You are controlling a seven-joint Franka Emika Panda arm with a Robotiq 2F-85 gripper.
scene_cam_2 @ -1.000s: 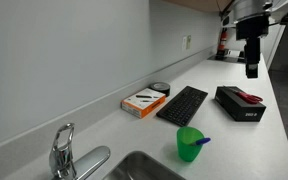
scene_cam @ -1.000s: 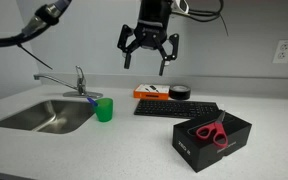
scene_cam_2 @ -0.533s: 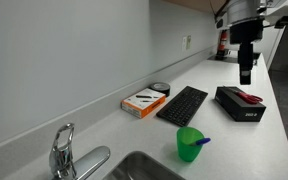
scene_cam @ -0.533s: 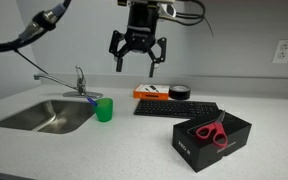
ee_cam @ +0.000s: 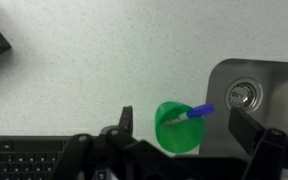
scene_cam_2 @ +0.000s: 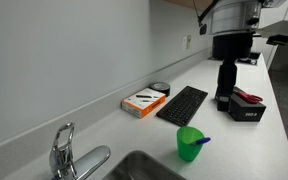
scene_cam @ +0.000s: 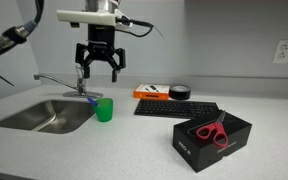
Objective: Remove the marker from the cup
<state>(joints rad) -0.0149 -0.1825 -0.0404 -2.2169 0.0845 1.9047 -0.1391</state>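
The green translucent cup (scene_cam: 104,109) stands on the counter beside the sink; it also shows in the other exterior view (scene_cam_2: 190,143) and the wrist view (ee_cam: 178,127). The blue marker (ee_cam: 190,114) leans in it, its blue end sticking out over the rim (scene_cam_2: 202,141) toward the sink. My gripper (scene_cam: 98,72) hangs open and empty well above the cup, fingers spread; in the wrist view (ee_cam: 184,130) the cup lies between the two fingers.
Steel sink (scene_cam: 46,115) with faucet (scene_cam: 80,78) next to the cup. Black keyboard (scene_cam: 176,108), orange-and-white box (scene_cam: 151,92) and small roll of black tape lie further along the counter. A black box (scene_cam: 212,140) holds red-handled scissors (scene_cam: 213,132).
The gripper has travelled from above the keyboard area sideways toward the sink and slightly down, and now hangs over the cup. It stays open. Cup and marker have not moved.
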